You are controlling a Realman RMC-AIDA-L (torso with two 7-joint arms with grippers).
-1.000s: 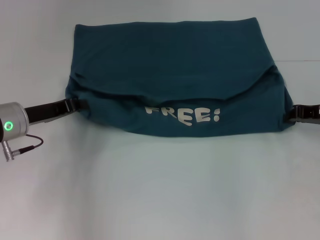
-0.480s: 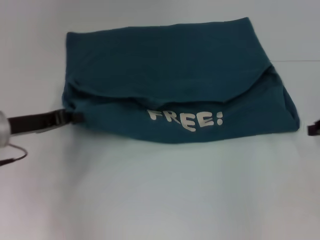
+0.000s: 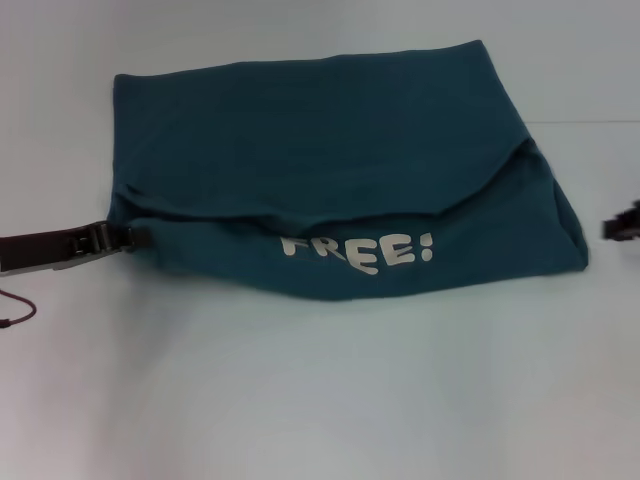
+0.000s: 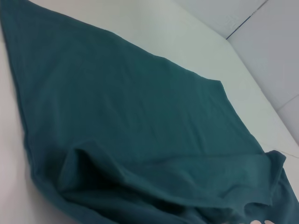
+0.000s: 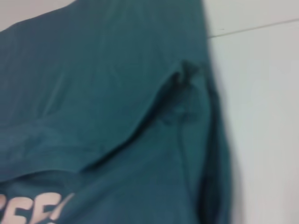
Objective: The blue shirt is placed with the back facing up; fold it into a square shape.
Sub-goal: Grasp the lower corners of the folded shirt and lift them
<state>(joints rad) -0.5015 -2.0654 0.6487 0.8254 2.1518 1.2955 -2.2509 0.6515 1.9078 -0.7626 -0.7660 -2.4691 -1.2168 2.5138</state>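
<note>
The blue shirt (image 3: 330, 150) lies folded on the white table, its near flap turned over so that a white "FREE!" print (image 3: 360, 250) shows. My left gripper (image 3: 138, 238) reaches in from the left and is shut on the shirt's near left corner. Only the tip of my right gripper (image 3: 618, 226) shows at the right edge, a little apart from the shirt's right side. The left wrist view shows the shirt (image 4: 140, 126) as smooth fabric with a rumpled fold. Seen from the right wrist, the shirt (image 5: 117, 93) has a puckered side fold.
Bare white table (image 3: 320, 400) spreads in front of the shirt. A thin seam (image 3: 600, 122) crosses the surface at the right. A thin red cable (image 3: 15, 310) hangs under my left arm.
My left gripper has drawn back to the left, dragging the shirt's left side with it. My right gripper has come off the shirt's right edge and moved away right.
</note>
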